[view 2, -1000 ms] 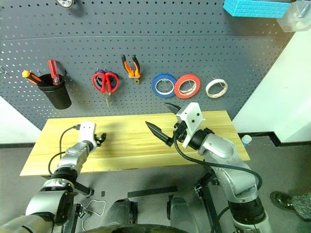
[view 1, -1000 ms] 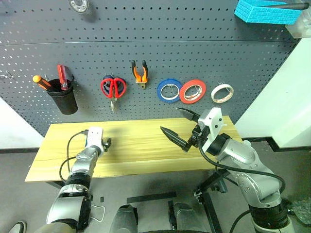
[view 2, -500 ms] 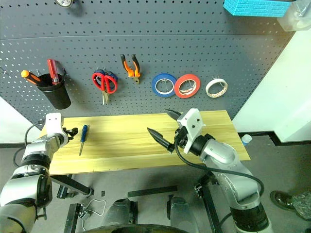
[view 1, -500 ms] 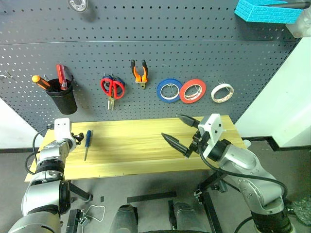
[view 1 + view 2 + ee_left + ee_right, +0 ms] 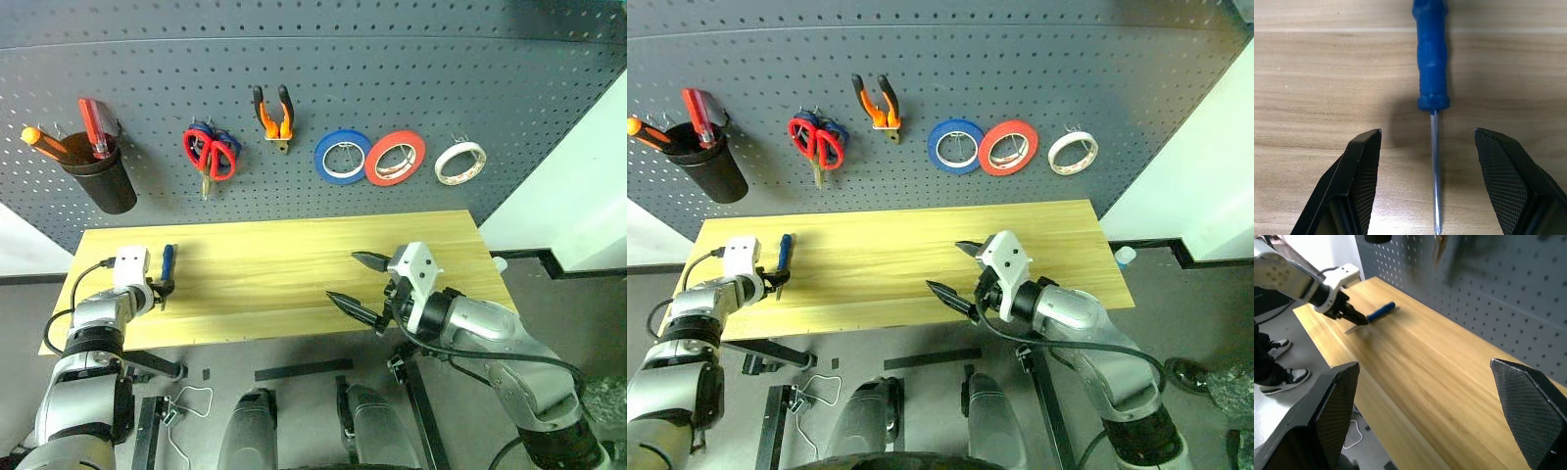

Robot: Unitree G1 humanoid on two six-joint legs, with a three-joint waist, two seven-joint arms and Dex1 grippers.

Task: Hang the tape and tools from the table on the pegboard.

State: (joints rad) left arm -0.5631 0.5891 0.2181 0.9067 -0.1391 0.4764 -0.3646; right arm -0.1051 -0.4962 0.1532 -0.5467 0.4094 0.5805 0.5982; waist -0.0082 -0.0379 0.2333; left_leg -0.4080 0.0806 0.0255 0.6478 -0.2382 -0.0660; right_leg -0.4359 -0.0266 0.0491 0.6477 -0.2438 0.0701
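The blue-handled screwdriver lies flat near the left end of the light wood table. My left gripper is open, its fingers astride the thin metal shaft without touching it; the blue handle lies beyond the fingertips. My right gripper hovers open and empty over the table's front right. On the dark grey pegboard hang the red-handled scissors, the orange-handled pliers and the whitish tape.
A blue tape roll and a red tape roll hang between the pliers and the whitish tape. A black cup holding red and orange-handled screwdrivers hangs at the board's left. A white wall stands to the right.
My left gripper swung left, uncovering the blue screwdriver, and now stands astride its shaft. The right gripper has sunk a little. The camera has tilted downward.
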